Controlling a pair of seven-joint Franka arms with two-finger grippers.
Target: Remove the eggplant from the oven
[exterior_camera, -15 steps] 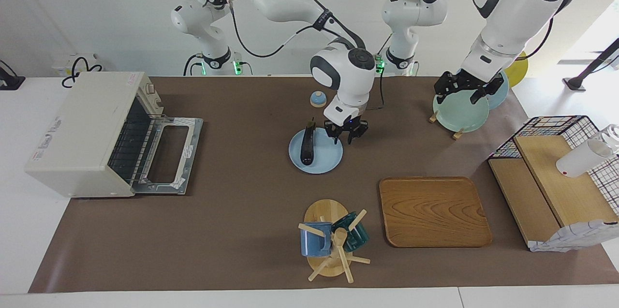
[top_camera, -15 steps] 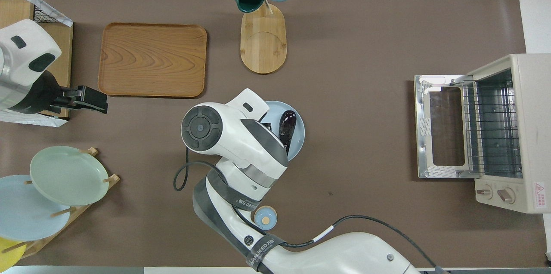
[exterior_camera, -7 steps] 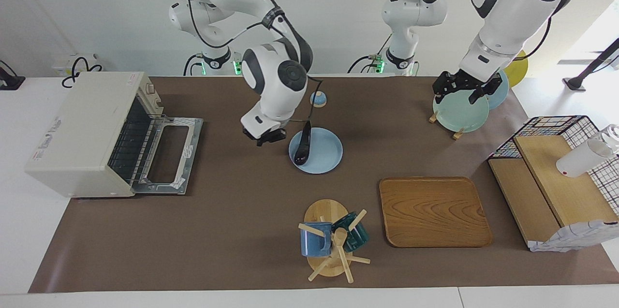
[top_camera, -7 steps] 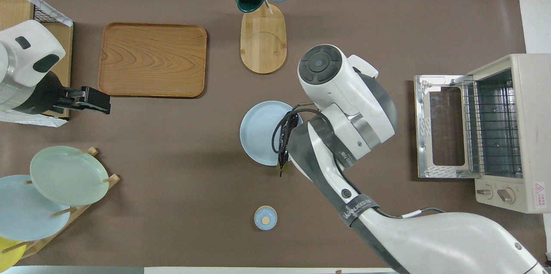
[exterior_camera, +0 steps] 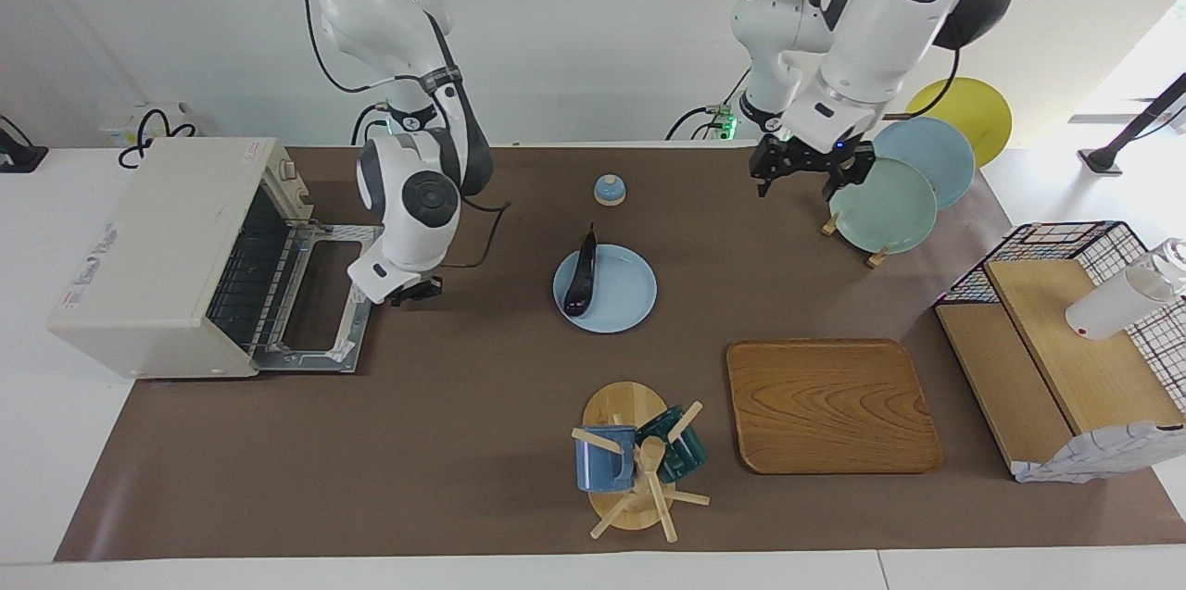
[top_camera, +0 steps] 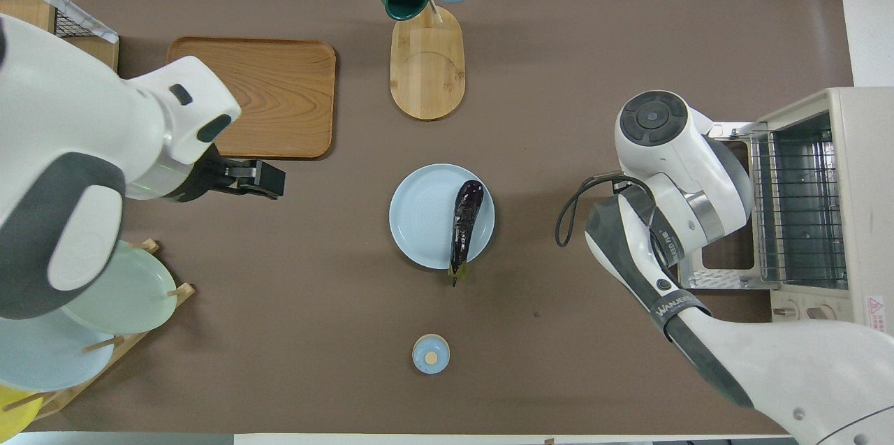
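The right gripper (exterior_camera: 408, 292) hangs low at the edge of the lowered glass door of the boxy cream-white toaster oven (exterior_camera: 176, 257), its white arm folded down steeply from the shoulder with the wrist turned toward the open oven; whether its fingers are apart or together cannot be told. The slim, dark purple-black eggplant (exterior_camera: 582, 272) lies outside the oven on a round pale-blue plate (exterior_camera: 621, 294) at mid-table, stem end pointing toward the robots and jutting past the rim. The left gripper (exterior_camera: 808, 166) hovers over the brown table cover beside a wooden rack of plates (exterior_camera: 885, 206) — fingers spread, holding nothing — its arm bent at the elbow and angled down.
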